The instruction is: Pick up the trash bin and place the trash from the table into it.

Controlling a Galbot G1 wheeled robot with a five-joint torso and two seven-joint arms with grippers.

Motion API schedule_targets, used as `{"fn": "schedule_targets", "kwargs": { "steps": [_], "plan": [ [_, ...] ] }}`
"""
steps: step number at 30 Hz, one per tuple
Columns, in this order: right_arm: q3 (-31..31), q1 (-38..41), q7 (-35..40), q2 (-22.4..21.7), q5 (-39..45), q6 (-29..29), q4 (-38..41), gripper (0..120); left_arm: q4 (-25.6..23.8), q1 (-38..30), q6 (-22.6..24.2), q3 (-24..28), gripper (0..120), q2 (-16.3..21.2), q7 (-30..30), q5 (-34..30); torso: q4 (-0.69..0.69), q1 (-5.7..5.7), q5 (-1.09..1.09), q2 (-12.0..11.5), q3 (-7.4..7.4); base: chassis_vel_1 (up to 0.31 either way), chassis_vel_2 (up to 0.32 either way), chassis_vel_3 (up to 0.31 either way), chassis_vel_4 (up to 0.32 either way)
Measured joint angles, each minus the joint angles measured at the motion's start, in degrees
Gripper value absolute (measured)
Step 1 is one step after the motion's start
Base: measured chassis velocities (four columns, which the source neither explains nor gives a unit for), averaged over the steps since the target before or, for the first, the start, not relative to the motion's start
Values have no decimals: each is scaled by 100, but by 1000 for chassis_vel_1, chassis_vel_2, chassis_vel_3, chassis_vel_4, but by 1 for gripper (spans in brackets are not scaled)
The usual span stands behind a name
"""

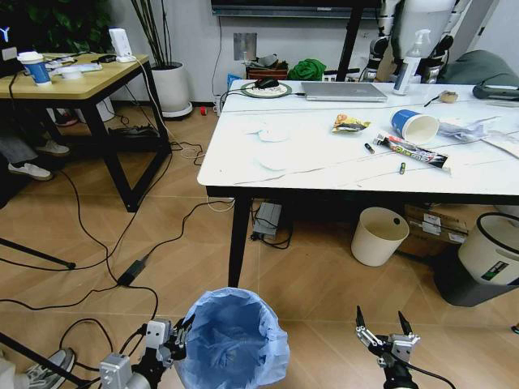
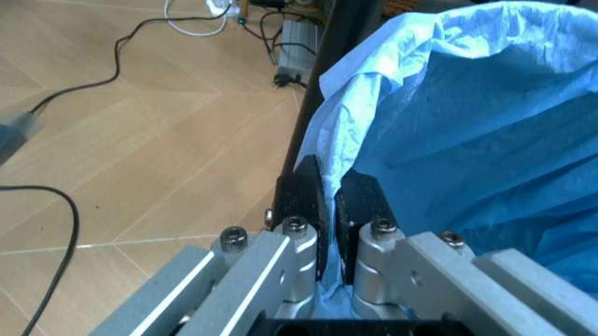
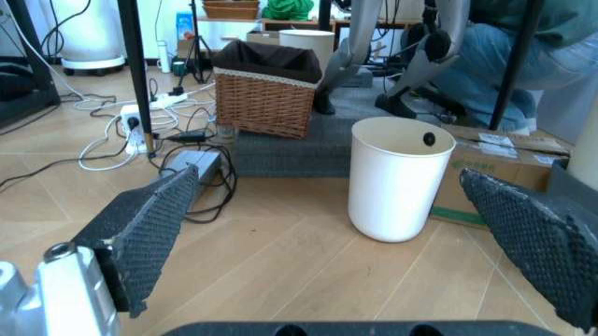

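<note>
Tan wood-plank floor (image 1: 186, 243) strewn with black cables (image 1: 97, 243); a wooden-topped side table (image 1: 77, 81) on black legs stands against a pale wall (image 1: 195, 32), beside a white planter (image 1: 172, 87) and a wicker basket (image 3: 266, 87)

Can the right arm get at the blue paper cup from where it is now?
Probably not yet. The right gripper hangs open, low near the floor, short of the table, while the blue paper cup lies on its side far back on top.
</note>
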Motion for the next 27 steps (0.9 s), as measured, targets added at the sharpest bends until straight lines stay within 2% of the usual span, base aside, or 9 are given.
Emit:
{"fn": "schedule_targets", "kwargs": {
  "steps": [9,27],
  "plan": [
    [23,-29,5,-33,12,1,13,100,100,-33,-69,51,0,-116,181,197,0,26,0,54,27,0,0,0,0],
    [21,-19,10,-136,89,-9,56,100,183,-33,-101,43,0,-272,326,149,0,205,1,559,352,0,0,0,0]
  ]
}}
